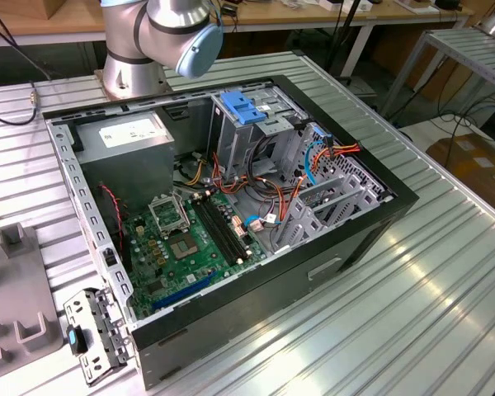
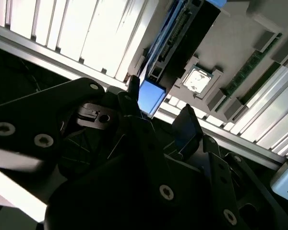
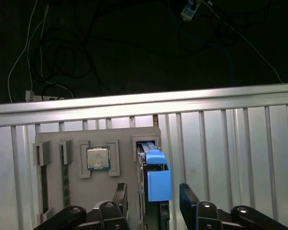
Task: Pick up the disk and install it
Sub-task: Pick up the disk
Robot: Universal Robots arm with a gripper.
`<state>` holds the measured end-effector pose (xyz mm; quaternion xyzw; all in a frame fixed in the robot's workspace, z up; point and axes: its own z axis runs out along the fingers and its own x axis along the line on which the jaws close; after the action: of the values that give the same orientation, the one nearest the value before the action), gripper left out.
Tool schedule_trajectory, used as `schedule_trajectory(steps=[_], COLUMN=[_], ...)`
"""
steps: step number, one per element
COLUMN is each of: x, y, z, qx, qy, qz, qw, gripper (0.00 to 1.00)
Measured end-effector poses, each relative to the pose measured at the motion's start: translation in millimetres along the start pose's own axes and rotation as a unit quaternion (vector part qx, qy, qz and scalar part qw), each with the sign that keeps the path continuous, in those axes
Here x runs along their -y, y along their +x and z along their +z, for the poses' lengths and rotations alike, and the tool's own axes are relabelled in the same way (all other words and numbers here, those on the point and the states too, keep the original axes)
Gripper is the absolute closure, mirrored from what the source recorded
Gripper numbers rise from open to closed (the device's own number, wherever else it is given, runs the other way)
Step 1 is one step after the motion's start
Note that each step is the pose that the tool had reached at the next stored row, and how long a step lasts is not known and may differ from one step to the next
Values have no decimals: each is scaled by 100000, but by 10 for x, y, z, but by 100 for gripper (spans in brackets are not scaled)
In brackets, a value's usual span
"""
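The end effector stood open, holding nothing, its two black fingers on either side of the disk with a gap showing on each side in both wrist views. The disk stood on edge in a slot of a grey tray, its blue carrier bracket uppermost, beside a processor chip and memory sticks seated in the same tray. The tray lay on the ribbed metal table. In the exterior view an open computer case lay on the table, its motherboard exposed, with the arm mounted at the far side.
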<state>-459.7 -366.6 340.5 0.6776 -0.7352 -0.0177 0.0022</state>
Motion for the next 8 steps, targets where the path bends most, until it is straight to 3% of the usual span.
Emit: schedule_trajectory(steps=[8], x=[-86], y=[1], z=[171], qx=[9], qy=[17], qz=[-9], qw=[100000], gripper=[44])
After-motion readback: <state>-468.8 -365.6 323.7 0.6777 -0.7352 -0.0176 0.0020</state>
